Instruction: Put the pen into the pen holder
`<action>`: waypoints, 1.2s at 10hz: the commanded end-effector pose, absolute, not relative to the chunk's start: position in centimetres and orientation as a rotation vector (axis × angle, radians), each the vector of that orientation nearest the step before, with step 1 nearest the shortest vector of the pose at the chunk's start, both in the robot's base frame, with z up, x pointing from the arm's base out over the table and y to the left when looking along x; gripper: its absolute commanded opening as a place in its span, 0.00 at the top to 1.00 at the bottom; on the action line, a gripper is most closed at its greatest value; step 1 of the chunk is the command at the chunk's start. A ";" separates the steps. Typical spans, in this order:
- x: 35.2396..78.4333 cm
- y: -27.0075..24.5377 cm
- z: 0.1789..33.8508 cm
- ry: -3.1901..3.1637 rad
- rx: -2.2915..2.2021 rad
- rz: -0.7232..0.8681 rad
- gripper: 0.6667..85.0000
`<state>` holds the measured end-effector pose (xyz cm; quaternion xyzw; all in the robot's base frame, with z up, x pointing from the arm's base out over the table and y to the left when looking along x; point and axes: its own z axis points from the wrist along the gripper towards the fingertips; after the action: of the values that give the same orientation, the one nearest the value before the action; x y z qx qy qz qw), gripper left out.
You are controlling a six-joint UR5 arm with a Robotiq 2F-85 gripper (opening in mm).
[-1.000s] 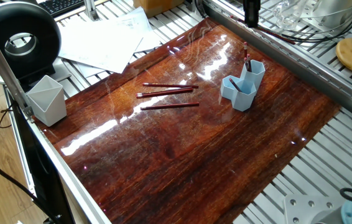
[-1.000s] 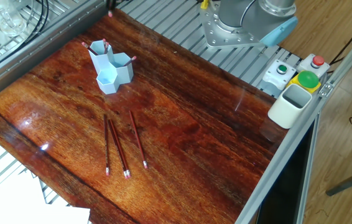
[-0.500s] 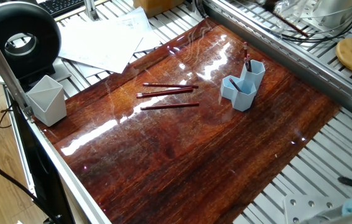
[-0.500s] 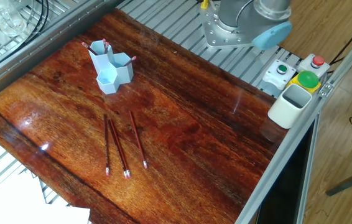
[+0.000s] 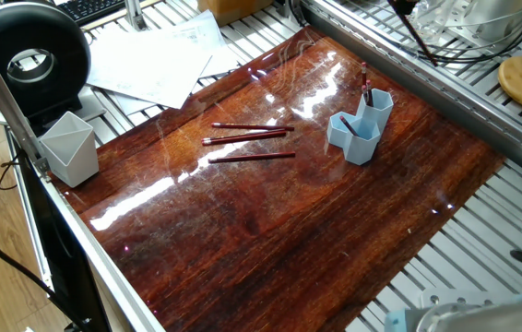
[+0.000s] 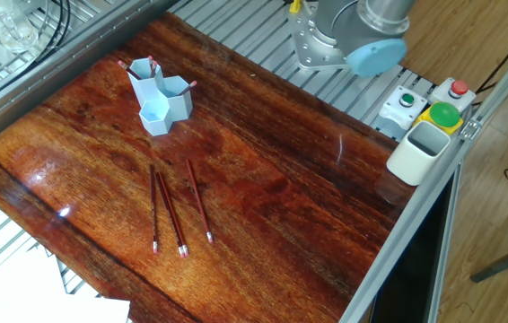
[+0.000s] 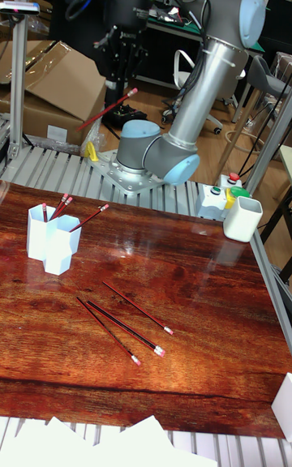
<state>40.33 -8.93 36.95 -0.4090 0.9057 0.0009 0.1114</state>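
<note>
Fingers [image 7: 119,87] pinch one red pen [image 7: 105,109], slanted, high above the light blue pen holder [image 7: 49,238]. We note the gripper [image 7: 122,94] has swung up and away from the table a second ago. Three pens [image 7: 122,317] lie near the holder; we judge transport is underway.

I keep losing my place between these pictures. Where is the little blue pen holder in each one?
One fixed view: the pen holder stands right of centre, on the far part of the wooden table.
The other fixed view: upper left.
Tall fixed view: left edge, at mid-height.
Shared landmark: the three loose pens lying side by side on the wood.
</note>
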 end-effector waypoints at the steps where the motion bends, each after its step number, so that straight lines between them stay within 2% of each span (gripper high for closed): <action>1: 41.8 -8.3 36.2 2.506 -1.205 0.042 1.00; 7: 44.1 -6.7 33.7 2.362 -1.220 0.081 1.00; 12: 45.5 -7.8 29.8 2.276 -1.239 0.047 1.00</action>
<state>44.68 -7.80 31.18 -0.4539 0.8557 0.0196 0.2479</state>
